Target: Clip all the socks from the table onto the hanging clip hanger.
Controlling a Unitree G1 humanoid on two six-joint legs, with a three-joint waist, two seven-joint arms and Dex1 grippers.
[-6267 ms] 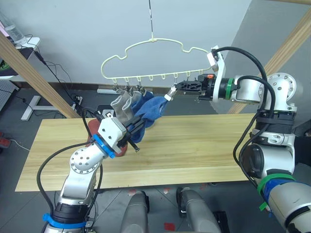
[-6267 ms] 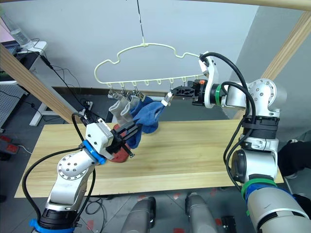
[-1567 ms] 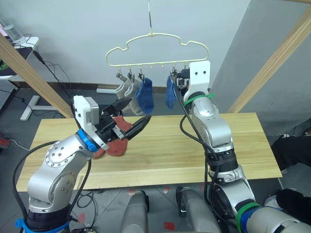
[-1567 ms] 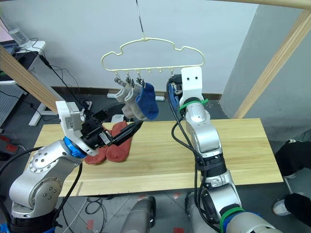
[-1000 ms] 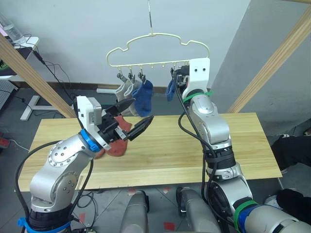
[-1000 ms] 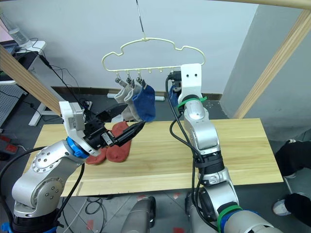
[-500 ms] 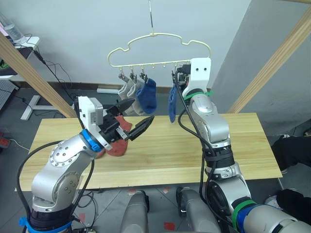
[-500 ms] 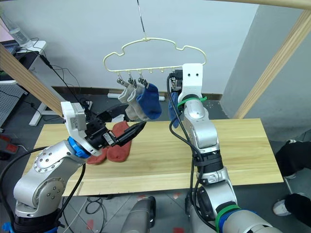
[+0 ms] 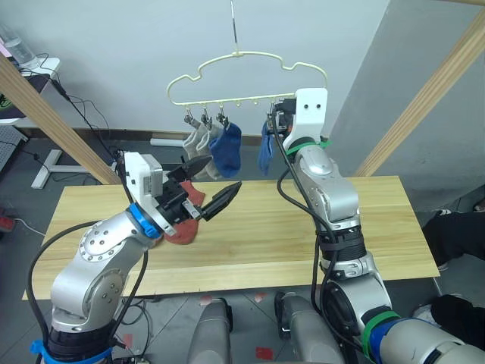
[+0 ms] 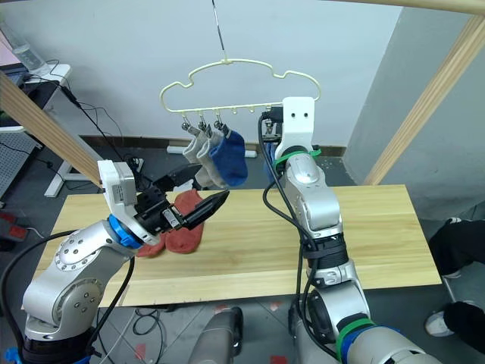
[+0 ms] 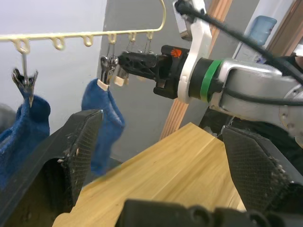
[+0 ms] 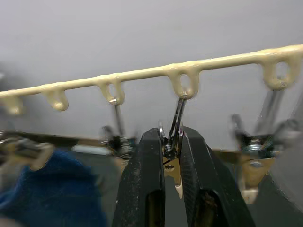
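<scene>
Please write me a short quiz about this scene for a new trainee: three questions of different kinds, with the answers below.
1. How many socks hang from the clip hanger?
2. True or false: the left gripper is open and holds nothing.
3. What does the right gripper pinch? A) a blue sock B) a metal clip C) the hanger's hook

Key
1. Four: two grey socks and two blue socks. Two rust-red socks lie on the table.
2. True.
3. B: its fingers are closed on a metal clip beside the nearer blue sock.
</scene>
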